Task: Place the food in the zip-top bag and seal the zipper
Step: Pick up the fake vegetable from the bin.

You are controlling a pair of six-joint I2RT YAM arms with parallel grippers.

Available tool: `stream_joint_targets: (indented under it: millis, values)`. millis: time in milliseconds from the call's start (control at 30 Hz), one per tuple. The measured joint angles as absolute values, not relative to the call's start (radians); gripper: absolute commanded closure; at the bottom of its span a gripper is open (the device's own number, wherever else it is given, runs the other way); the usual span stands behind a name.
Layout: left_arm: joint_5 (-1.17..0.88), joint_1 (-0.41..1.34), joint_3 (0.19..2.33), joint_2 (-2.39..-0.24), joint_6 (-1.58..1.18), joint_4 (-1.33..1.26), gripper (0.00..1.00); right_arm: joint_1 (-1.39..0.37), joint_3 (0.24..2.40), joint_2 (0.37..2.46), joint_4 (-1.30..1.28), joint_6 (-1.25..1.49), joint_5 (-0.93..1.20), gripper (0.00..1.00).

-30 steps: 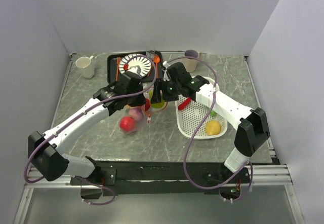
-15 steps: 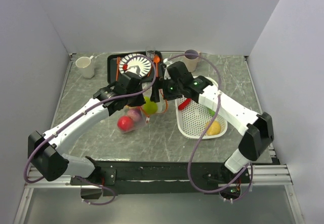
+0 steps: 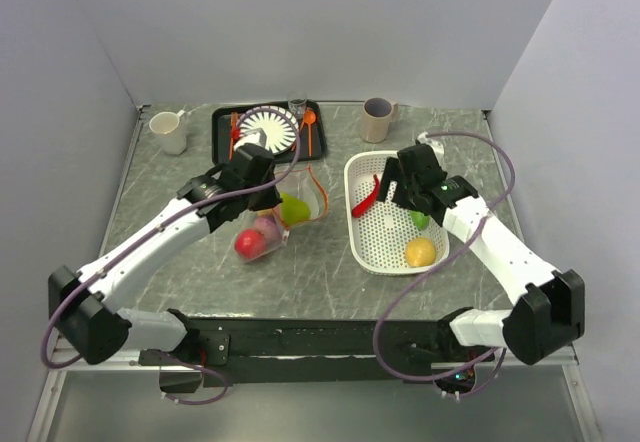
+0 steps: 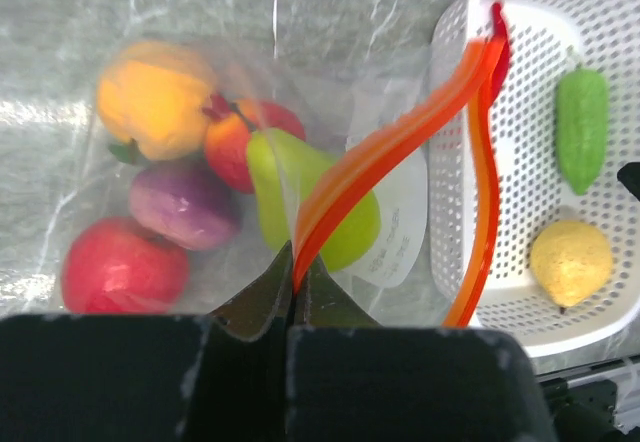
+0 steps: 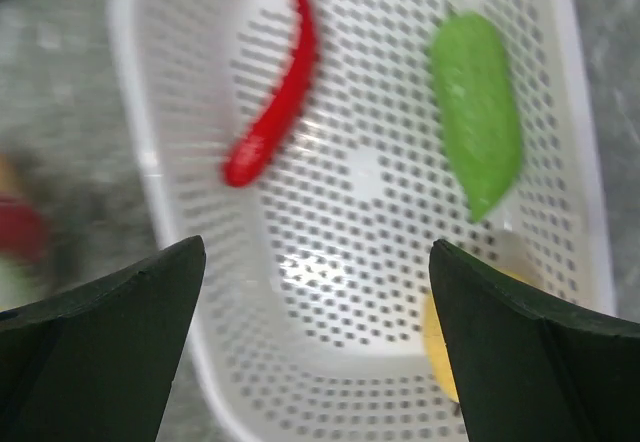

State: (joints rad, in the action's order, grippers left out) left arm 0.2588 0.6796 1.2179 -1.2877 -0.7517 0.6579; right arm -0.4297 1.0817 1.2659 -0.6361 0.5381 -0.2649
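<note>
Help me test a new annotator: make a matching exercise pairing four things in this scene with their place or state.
1. red chili pepper
2. green pear
3. left end effector
4. right end effector

A. open, over the white basket
B. inside the zip-top bag
C. shut on the zipper
D. lying in the white basket

Pairs: 1-D, 2-B, 3-C, 4-A

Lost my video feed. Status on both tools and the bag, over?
Left tool shut on the zipper, bag mouth open. Right tool open above the basket. Five foods bagged; red chili, green pod, yellow fruit left in basket. Nothing blocking.
</note>
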Motion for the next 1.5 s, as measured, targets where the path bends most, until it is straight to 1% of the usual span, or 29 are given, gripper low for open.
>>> stream_joint_targets:
  millis: [133,400,933,1033,1067,1167,1233,1367,1433,1467,1500]
  values:
    - [0.241,0.68,1.212,-1.332,-0.753,0.659,0.99,-0.374,1.053,1.322,-0.661,0.537,-0.258,0.0]
    - [0.224,0.68,1.212,-1.332,-0.745,0.653,0.99,-0.296,1.058,1.44,-0.643,0.518,-0.262,0.0]
    - [0.181,0.68,1.214,-1.382,-0.732,0.648,0.99,-0.236,1.114,1.673,-0.573,0.48,-0.301,0.0]
    - [0.18,0.68,1.217,-1.391,-0.725,0.648,0.99,-0.233,1.133,1.718,-0.567,0.474,-0.313,0.09]
    - [0.18,0.68,1.217,-1.392,-0.723,0.648,0.99,-0.231,1.137,1.73,-0.563,0.47,-0.313,0.14]
    - [0.18,0.68,1.217,-1.392,-0.72,0.648,0.99,-0.228,1.14,1.753,-0.554,0.463,-0.306,0.25]
    - [0.18,0.68,1.217,-1.392,-0.719,0.649,0.99,-0.226,1.14,1.757,-0.55,0.456,-0.294,0.28]
    - [0.18,0.68,1.217,-1.392,-0.719,0.649,0.99,-0.226,1.14,1.756,-0.532,0.45,-0.278,0.41]
    - [0.18,0.68,1.217,-1.392,-0.719,0.648,0.99,-0.226,1.14,1.755,-0.531,0.447,-0.264,0.49]
    - [0.18,0.68,1.217,-1.392,-0.719,0.648,0.99,-0.226,1.14,1.755,-0.53,0.446,-0.257,0.55]
    - [0.18,0.68,1.217,-1.392,-0.719,0.648,0.99,-0.226,1.14,1.755,-0.529,0.443,-0.25,0.57]
